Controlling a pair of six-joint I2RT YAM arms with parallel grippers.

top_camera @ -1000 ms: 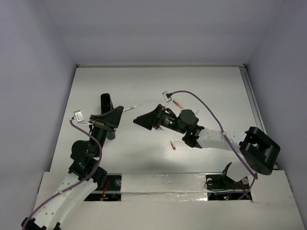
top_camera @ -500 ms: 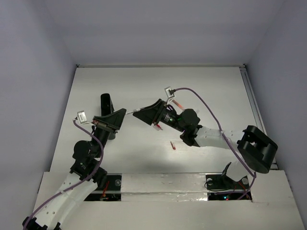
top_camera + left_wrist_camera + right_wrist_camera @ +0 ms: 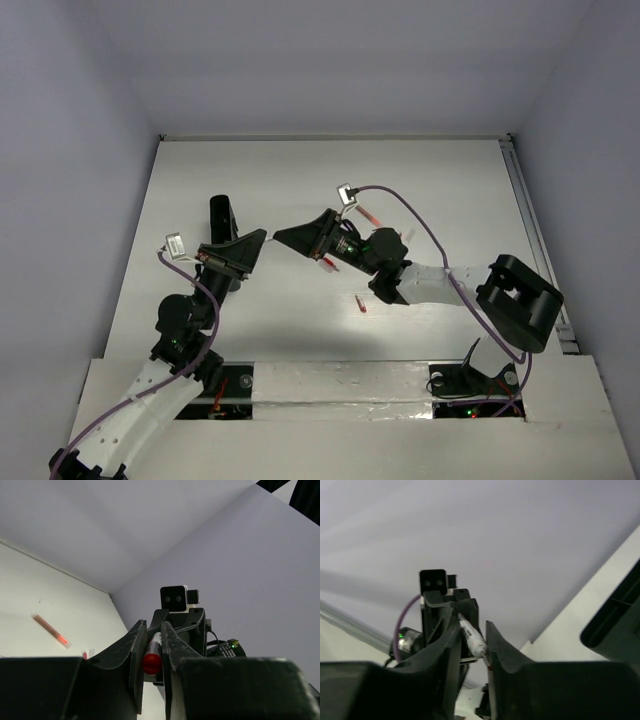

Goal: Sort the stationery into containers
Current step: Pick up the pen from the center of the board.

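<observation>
Nearest the arm bases, a small red piece (image 3: 360, 304) lies loose on the bench (image 3: 450, 190), well apart from the container.

Above the bench's middle, the two end effectors meet tip to tip in a handover. The left end effector (image 3: 153, 628) is clamped on a pen (image 3: 151, 661) at its red-capped end. The right end effector (image 3: 472, 630) has its fingers on either side of the pen's white end, narrowly apart. It cannot be told whether they bear on the pen. The pen hangs in the air, just right of the black box (image 3: 219, 215).

Farther back, a red-and-white pen (image 3: 369, 215) lies on the bench.

Hazards:
- If the left end effector releases before the right grip is firm, the pen will likely drop and roll away.
- The right end effector's hold is near the tip only, so the pen may pivot when carried.
- If both end effectors clamp and either arm moves, the pen may bend or slip.
</observation>
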